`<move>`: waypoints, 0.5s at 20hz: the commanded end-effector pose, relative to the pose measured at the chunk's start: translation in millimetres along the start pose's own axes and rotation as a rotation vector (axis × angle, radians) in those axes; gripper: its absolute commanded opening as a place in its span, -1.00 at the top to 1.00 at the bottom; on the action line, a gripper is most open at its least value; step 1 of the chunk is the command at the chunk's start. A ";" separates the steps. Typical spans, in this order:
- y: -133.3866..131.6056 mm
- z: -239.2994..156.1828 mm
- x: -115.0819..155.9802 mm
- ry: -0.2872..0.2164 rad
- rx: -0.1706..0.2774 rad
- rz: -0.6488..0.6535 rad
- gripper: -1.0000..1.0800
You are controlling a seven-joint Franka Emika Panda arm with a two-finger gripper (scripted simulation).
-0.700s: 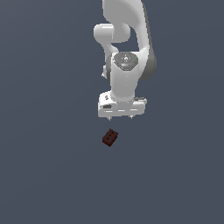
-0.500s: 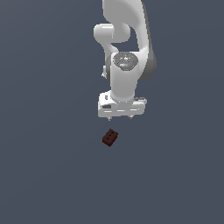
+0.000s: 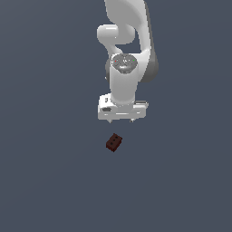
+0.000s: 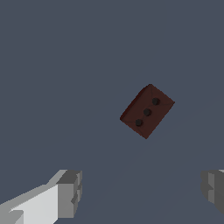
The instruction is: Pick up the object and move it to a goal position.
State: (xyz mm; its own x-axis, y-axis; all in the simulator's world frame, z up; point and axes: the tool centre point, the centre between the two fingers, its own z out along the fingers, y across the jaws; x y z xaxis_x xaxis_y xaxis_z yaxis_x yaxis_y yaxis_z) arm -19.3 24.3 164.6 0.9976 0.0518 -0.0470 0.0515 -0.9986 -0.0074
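Because the block [image 3: 113, 142] lies loose on the bare grey floor [image 3: 45, 181], askew and clear of both fingers, the gripper [image 3: 122, 120] hangs just above and beside it with jaws spread wide and empty, evidently positioned for a descent.

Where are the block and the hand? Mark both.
block [image 3: 114, 142], exterior view, middle of its visible faces
block [image 4: 148, 111], wrist view, on the face with three holes
hand [image 3: 121, 120], exterior view, midway between the fingertips, above the block
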 end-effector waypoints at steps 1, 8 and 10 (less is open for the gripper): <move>-0.3 0.1 -0.1 0.000 0.000 0.000 -0.92; 2.4 7.3 4.8 0.004 0.002 0.059 -0.92; 4.0 11.2 7.3 0.006 0.003 0.090 -0.92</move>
State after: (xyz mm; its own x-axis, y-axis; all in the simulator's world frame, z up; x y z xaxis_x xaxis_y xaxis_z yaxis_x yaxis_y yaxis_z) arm -13.9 21.8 156.0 0.9990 -0.0165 -0.0426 -0.0168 -0.9998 -0.0069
